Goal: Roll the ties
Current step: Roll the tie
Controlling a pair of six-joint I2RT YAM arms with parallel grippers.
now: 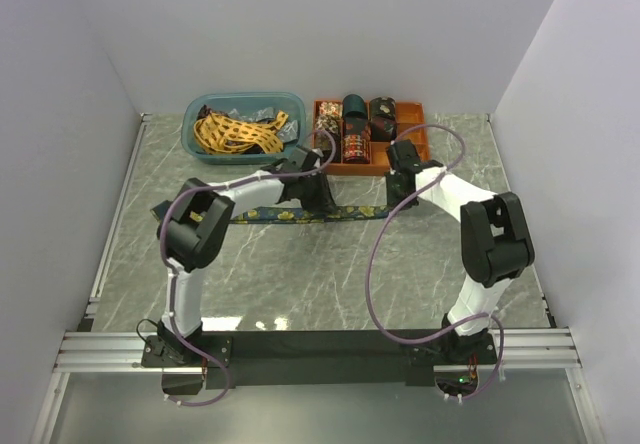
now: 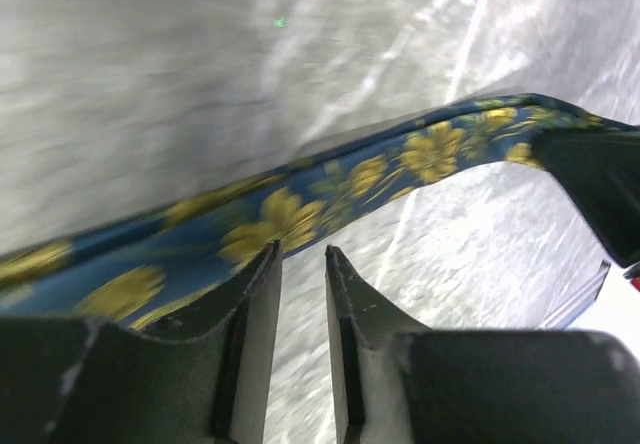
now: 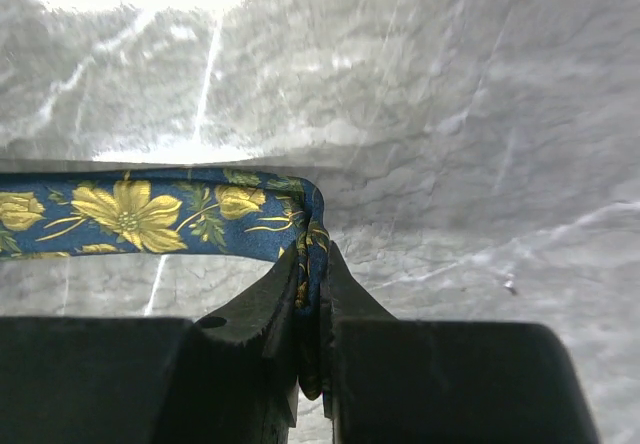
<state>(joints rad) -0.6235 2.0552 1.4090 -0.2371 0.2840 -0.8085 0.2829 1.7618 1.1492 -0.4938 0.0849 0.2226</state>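
A navy tie with gold flowers lies stretched across the table's middle between my two grippers. My right gripper is shut on its folded end, and the tie runs off to the left. My left gripper is open a narrow gap with nothing between the fingers; the tie passes just beyond the fingertips, lifted a little off the table. In the top view the left gripper and right gripper sit over the tie. A yellow lattice tie lies in the bin.
A blue plastic bin stands at the back left. An orange tray with several rolled ties stands at the back centre-right. Purple cables loop from both arms. White walls close three sides.
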